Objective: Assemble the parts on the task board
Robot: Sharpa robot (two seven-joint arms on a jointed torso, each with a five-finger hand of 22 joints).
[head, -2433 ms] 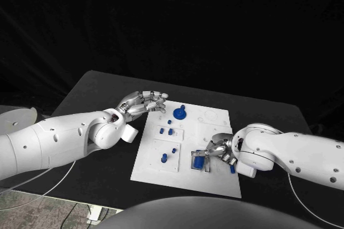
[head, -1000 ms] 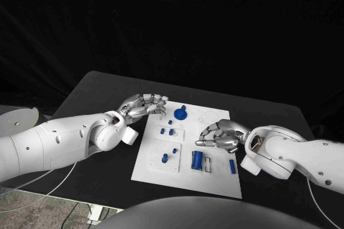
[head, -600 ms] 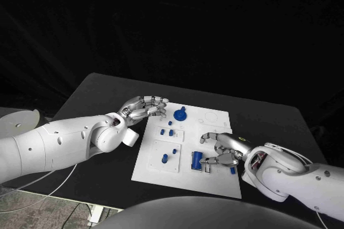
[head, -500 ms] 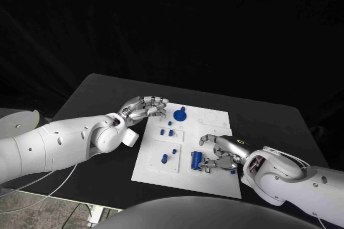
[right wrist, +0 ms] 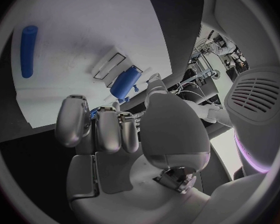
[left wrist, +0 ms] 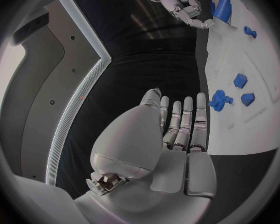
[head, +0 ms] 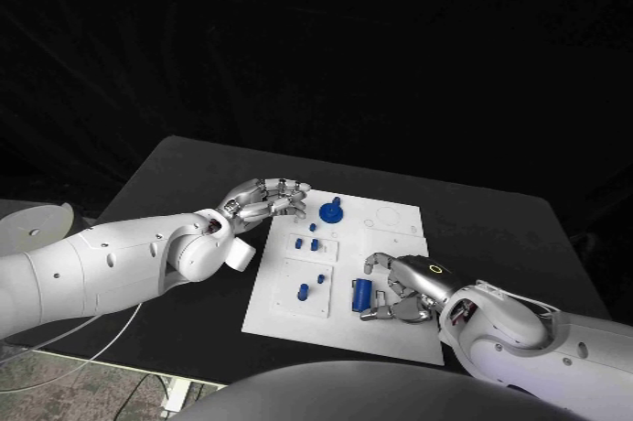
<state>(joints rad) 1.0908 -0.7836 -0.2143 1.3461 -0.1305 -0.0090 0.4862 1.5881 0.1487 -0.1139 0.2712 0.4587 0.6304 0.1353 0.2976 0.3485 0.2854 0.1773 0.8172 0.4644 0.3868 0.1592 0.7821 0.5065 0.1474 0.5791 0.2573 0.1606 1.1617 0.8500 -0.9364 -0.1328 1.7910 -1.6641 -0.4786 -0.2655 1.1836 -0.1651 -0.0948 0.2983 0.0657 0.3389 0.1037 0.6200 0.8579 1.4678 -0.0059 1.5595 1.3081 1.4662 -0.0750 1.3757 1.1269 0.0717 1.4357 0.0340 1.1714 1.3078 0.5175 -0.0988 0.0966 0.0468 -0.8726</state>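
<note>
Blue cylinder (head: 361, 294) lies on board (head: 330, 334), right robot hand (head: 402, 293) curled beside it, apparently empty. Left robot hand (head: 268, 198) open at board's far edge. Looks light, rigid, slick; pinch mid-body.

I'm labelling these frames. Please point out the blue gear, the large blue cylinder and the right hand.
blue gear (head: 330, 208): head view, on its round top face.
large blue cylinder (head: 360, 294): head view, mid-length of its body.
right hand (head: 406, 288): head view, on the hand's back.
</note>
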